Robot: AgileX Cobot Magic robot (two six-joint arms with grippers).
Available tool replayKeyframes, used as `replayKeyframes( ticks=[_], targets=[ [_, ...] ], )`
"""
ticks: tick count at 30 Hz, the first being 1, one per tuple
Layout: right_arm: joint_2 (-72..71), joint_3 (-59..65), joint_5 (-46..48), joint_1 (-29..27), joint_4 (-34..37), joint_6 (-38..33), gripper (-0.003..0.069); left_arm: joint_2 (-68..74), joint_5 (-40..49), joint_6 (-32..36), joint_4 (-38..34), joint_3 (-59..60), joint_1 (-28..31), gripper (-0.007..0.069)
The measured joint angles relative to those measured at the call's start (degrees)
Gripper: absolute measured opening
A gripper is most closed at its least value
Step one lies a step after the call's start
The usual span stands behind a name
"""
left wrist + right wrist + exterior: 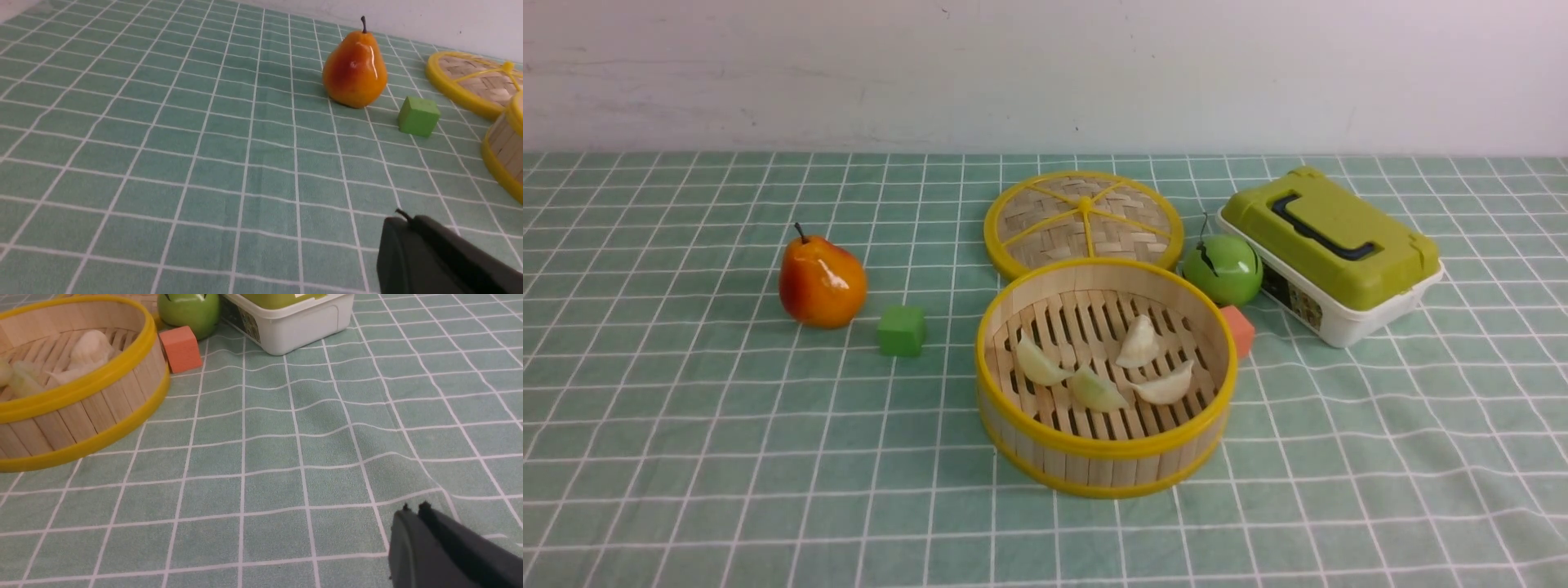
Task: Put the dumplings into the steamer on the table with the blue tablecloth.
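Dumplings (1107, 371) all four in the steamer (1023, 429), lying on the slatted floor; task looks done.

Steamer sits mid-cloth on the blue tablecloth (686, 457), lid (1083, 219) flat behind it, orange cube (1240, 329) touching its far-right wall, green apple (1223, 269) and lidded box (1331, 251) beyond; green cube (902, 330) and pear (821, 282) well to its left. Left gripper (402, 222) and right gripper (412, 512) both clenched on nothing, low over bare cloth, each to its own side of the steamer. Risk, as I judge it: an arm sweeping inward could clip the steamer's rim, or drag the wrinkled cloth and jolt the dumplings.
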Motion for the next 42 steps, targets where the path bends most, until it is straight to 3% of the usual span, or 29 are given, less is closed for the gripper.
replayKeyframes(
  ticks=[6, 15, 42],
  targets=[
    [0.0, 0.0, 0.0, 0.0, 0.0, 0.0, 0.0012, -0.6, 7.0, 0.2, -1.0, 0.2, 2.1, -0.0014],
    [0.0, 0.0, 0.0, 0.0, 0.0, 0.0, 0.0023, -0.6, 7.1, 4.2, -1.3, 0.2, 4.5, -0.0014],
    [0.0, 0.0, 0.0, 0.0, 0.1, 0.0, 0.0063, -0.6, 6.3, 4.4, -2.1, 0.2, 4.6, -0.0014]
  ],
)
